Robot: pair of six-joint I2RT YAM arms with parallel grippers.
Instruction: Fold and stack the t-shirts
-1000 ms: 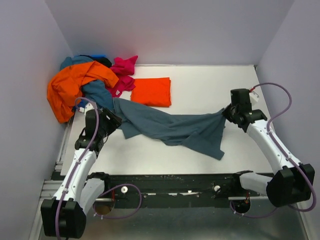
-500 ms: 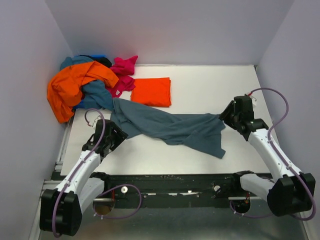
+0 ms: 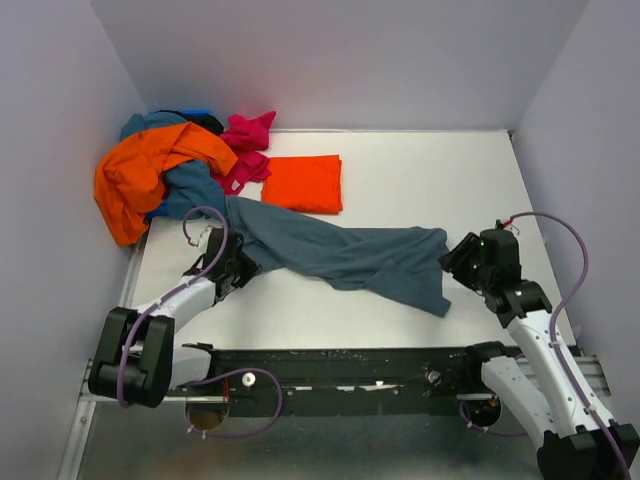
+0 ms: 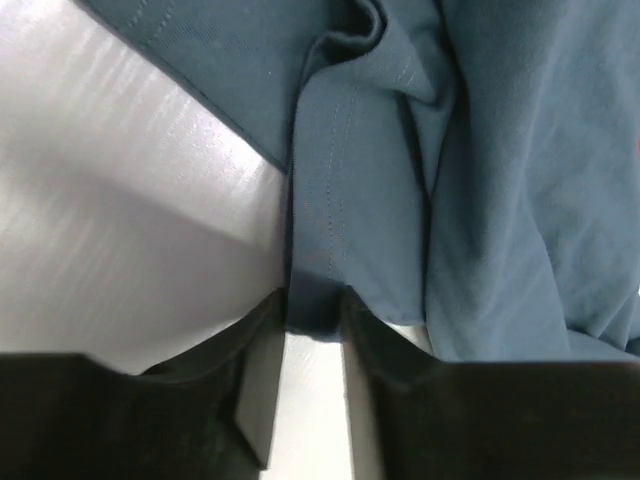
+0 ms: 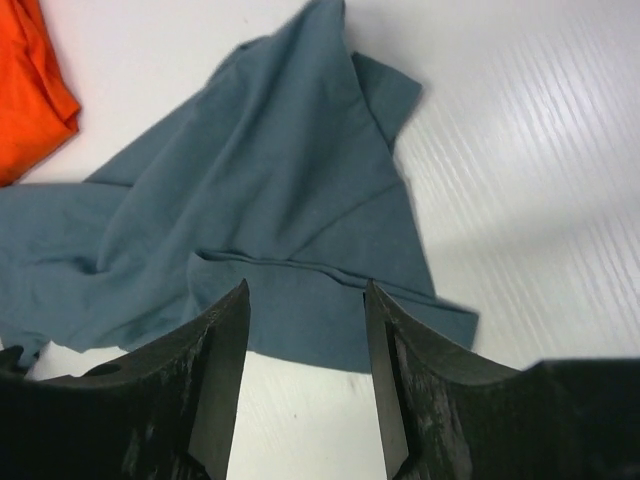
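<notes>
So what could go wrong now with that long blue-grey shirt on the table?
The left gripper has only a thin folded edge of the slate blue-grey cloth t-shirt between its fingers, so the cloth might slip out. The shirt's far end runs into the crumpled pile of colourful t-shirts, so pulling could drag that pile along, maybe bumping the neatly folded orange-red t-shirt beside it.

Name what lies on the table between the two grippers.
The slate blue-grey t-shirt spans the stretch from left gripper to right gripper, seen in the top external view.
</notes>
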